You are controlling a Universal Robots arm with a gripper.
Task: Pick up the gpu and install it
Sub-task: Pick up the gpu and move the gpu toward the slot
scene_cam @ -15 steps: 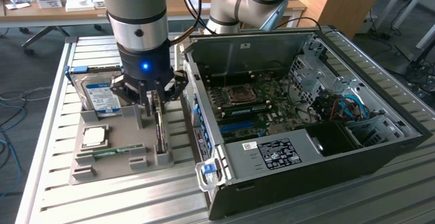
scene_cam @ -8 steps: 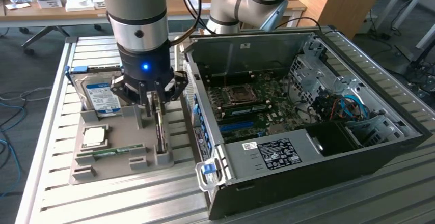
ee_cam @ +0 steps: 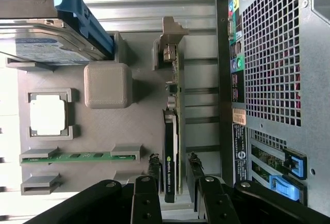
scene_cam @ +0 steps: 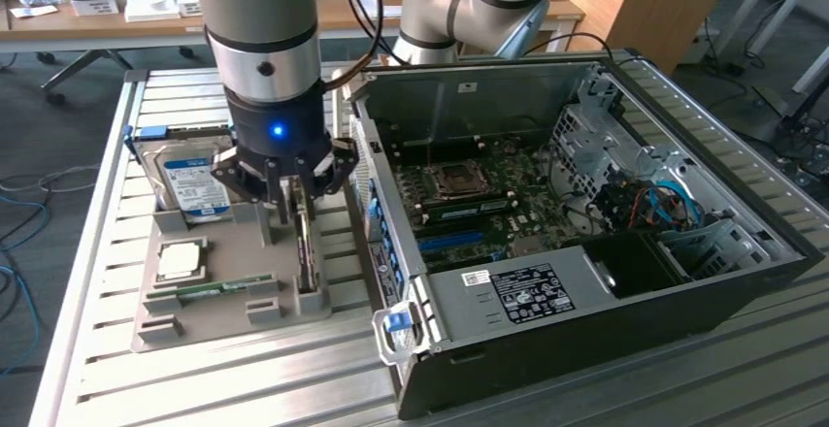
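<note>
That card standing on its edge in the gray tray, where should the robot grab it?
Come straight down from above and pinch the card across its two flat faces, near its upper edge. It stands on edge in the tray, thin side up, so that edge looks easiest to reach. The open gripper straddles it.

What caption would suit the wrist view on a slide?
Open gripper straddles the upright gpu in its gray holder, beside the case.
</note>
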